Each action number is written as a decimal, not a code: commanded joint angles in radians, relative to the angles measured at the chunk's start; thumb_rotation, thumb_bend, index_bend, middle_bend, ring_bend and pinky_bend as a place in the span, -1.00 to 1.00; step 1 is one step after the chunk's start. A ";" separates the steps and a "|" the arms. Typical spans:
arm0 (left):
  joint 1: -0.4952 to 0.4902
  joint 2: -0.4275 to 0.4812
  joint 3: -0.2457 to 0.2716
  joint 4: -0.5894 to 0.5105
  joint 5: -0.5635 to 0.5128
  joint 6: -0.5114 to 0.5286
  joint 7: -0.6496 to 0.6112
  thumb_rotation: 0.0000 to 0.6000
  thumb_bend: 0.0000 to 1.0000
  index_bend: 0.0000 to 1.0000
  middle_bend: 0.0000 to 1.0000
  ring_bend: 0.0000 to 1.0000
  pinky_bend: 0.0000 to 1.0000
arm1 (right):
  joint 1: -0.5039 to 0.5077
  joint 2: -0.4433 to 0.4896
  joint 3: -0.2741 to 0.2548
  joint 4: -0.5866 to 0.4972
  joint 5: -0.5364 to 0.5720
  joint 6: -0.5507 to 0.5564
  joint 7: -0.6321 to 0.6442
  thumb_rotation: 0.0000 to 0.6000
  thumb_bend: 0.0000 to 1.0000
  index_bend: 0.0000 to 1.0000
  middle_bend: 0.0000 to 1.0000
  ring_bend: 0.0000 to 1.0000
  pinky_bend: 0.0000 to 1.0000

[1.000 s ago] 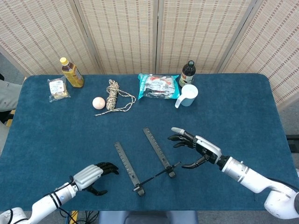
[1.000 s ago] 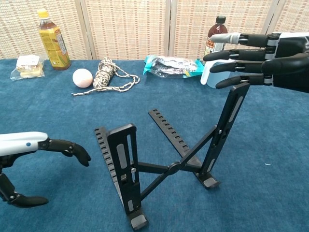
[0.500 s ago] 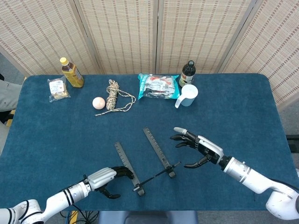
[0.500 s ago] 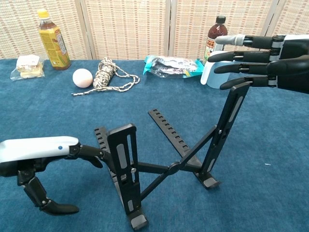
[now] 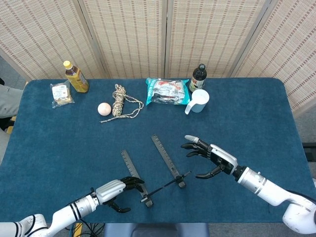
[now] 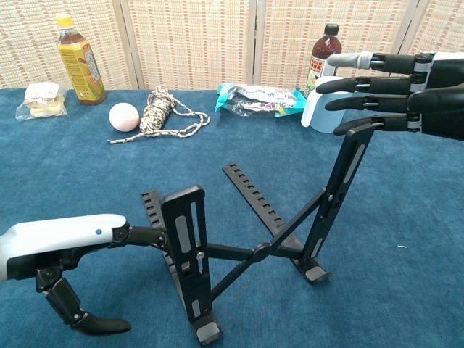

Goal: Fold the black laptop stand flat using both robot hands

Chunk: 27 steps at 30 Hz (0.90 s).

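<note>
The black laptop stand stands unfolded at the table's front centre. In the chest view the stand has two raised uprights joined by crossed bars. My left hand sits low at the stand's left side. Seen from the chest, this left hand holds nothing; its fingers reach to the left upright and its thumb hangs below. My right hand hovers to the right of the stand. The right hand has its fingers spread at the top of the right upright, gripping nothing.
Along the back of the blue table stand a yellow bottle, a snack packet, a pale ball, a coil of rope, a foil bag, a dark bottle and a white cup.
My left hand has moved right, up to the stand's left upright. The right hand has drifted slightly right, staying spread by the right upright's top. The stand has not moved.
</note>
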State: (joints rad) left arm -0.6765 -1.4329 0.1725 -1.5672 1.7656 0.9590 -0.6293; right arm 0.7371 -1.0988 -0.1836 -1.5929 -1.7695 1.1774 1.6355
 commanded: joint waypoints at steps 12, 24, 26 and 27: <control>0.004 -0.046 0.028 0.032 -0.004 0.024 0.009 1.00 -0.50 -0.55 -0.88 -1.00 -0.97 | -0.009 0.005 0.000 -0.005 -0.002 0.003 -0.002 1.00 -1.00 -1.00 -0.65 -0.79 -0.57; -0.004 -0.061 0.051 0.035 0.006 0.033 -0.012 1.00 -0.50 -0.53 -0.88 -1.00 -0.97 | -0.017 0.002 0.003 -0.006 0.003 0.005 -0.007 1.00 -1.00 -1.00 -0.65 -0.79 -0.57; -0.006 -0.063 0.053 0.037 0.005 0.033 -0.018 1.00 -0.50 -0.53 -0.88 -1.00 -0.97 | -0.019 0.002 0.003 -0.005 0.004 0.006 -0.008 1.00 -1.00 -1.00 -0.65 -0.79 -0.57; -0.007 -0.064 0.054 0.038 0.004 0.033 -0.019 1.00 -0.50 -0.53 -0.88 -1.00 -0.97 | -0.020 0.003 0.003 -0.004 0.004 0.006 -0.009 1.00 -1.00 -1.00 -0.65 -0.79 -0.57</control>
State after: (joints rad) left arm -0.6832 -1.4967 0.2261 -1.5295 1.7700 0.9919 -0.6488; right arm 0.7172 -1.0962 -0.1806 -1.5973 -1.7653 1.1832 1.6258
